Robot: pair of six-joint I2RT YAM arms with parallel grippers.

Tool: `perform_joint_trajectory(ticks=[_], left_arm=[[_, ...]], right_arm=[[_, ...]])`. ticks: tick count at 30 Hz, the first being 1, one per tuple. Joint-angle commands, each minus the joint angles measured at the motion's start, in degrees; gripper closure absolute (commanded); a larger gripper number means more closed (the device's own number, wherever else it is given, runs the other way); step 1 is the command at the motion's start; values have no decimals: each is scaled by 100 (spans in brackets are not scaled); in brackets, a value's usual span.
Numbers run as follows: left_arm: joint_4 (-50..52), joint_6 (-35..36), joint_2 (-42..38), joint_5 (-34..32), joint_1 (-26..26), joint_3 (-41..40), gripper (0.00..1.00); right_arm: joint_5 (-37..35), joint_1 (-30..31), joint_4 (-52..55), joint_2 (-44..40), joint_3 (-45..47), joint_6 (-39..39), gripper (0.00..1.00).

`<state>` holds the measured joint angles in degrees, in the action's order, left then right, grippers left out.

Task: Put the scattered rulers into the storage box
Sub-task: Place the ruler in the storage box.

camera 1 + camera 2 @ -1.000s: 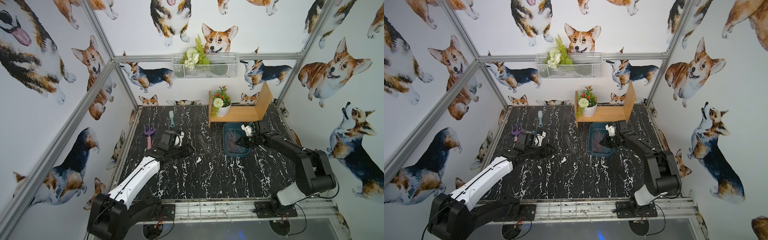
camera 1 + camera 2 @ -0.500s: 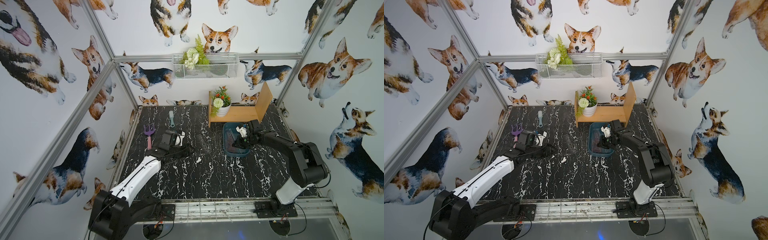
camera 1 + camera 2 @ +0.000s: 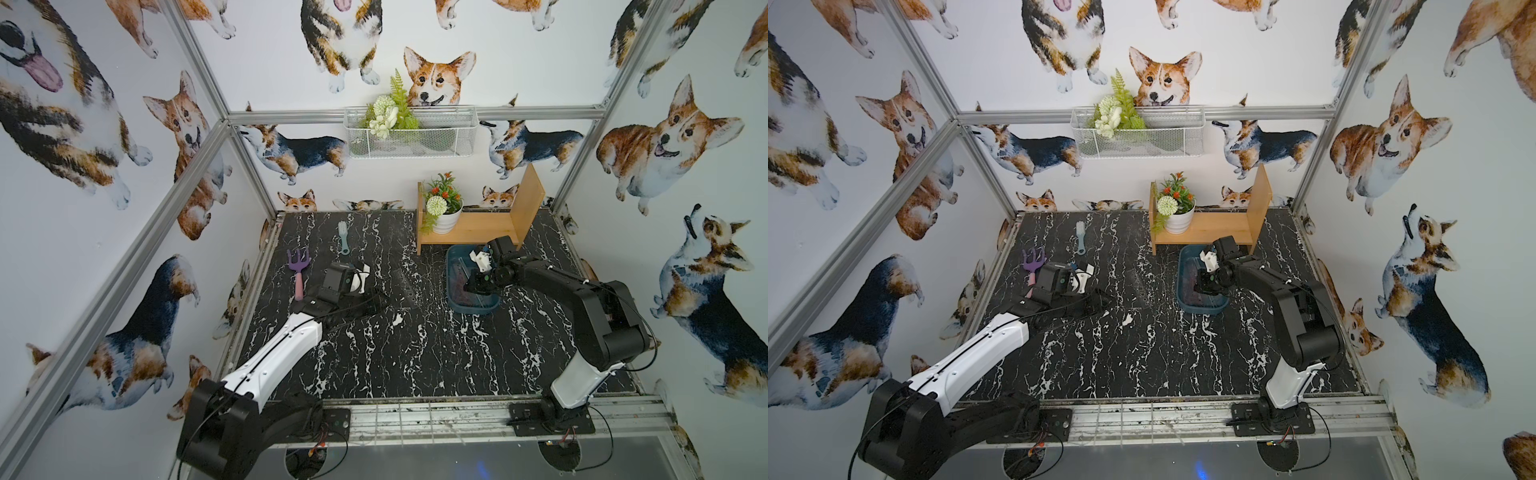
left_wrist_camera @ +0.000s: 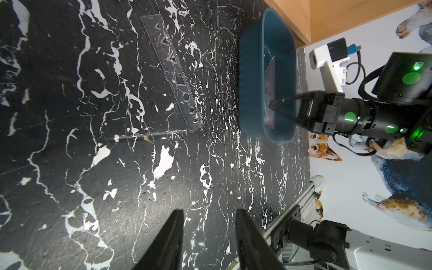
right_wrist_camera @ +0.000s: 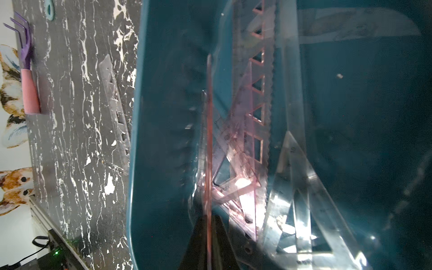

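The storage box [image 3: 473, 306] [image 3: 1202, 308] is a dark teal tub in front of the wooden shelf. My right gripper [image 3: 471, 286] [image 5: 209, 217] reaches down inside it, shut on a purple-tinted ruler [image 5: 209, 140] held edge-on. Beside it in the box lie a purple strip with cut-outs [image 5: 259, 93], a purple set square [image 5: 236, 152] and a clear set square [image 5: 297, 187]. One clear straight ruler [image 4: 173, 70] [image 5: 115, 112] lies flat on the black tabletop, left of the box. My left gripper [image 3: 374, 301] [image 4: 209, 211] hovers low over the table short of that ruler, open and empty.
A purple-and-pink toy fork [image 3: 299, 270] and a pale blue brush [image 3: 343, 237] lie at the back left. The wooden shelf [image 3: 478, 226] with a potted plant [image 3: 442, 208] stands right behind the box. A white wire basket [image 3: 409, 133] hangs on the back wall.
My right gripper has moved left and down into the box with the purple-tinted ruler. The left arm has stayed where it was.
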<state>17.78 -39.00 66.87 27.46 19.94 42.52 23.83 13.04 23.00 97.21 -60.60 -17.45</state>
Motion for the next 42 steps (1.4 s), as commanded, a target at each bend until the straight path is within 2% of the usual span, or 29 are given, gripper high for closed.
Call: perform_joint_trajectory(ticks=[1, 7, 12, 18, 26, 33, 42], left_arm=[[-143, -37, -75, 49, 1, -34, 57], [-126, -46, -181, 22, -8, -302, 57], [-100, -46, -271, -44, -8, -349, 57], [-81, -48, -341, -136, -28, -368, 57], [15, -2, -280, -252, -197, -166, 57], [-18, -11, -177, -268, -415, 110, 57], [-191, -133, -307, -294, -817, -3, 57]], right_arm=[[-270, 22, 161, -81, -57, 75, 80], [-582, 23, 214, -380, -75, 39, 56], [-794, 26, 270, -678, -120, 28, 48], [-1111, 97, 355, -1020, -240, 29, 49], [-1411, 506, 655, -1189, -668, 18, 52], [-1721, 1116, 878, -1079, -1044, -45, 52], [-1990, 2046, 986, -470, -1523, -196, 53]])
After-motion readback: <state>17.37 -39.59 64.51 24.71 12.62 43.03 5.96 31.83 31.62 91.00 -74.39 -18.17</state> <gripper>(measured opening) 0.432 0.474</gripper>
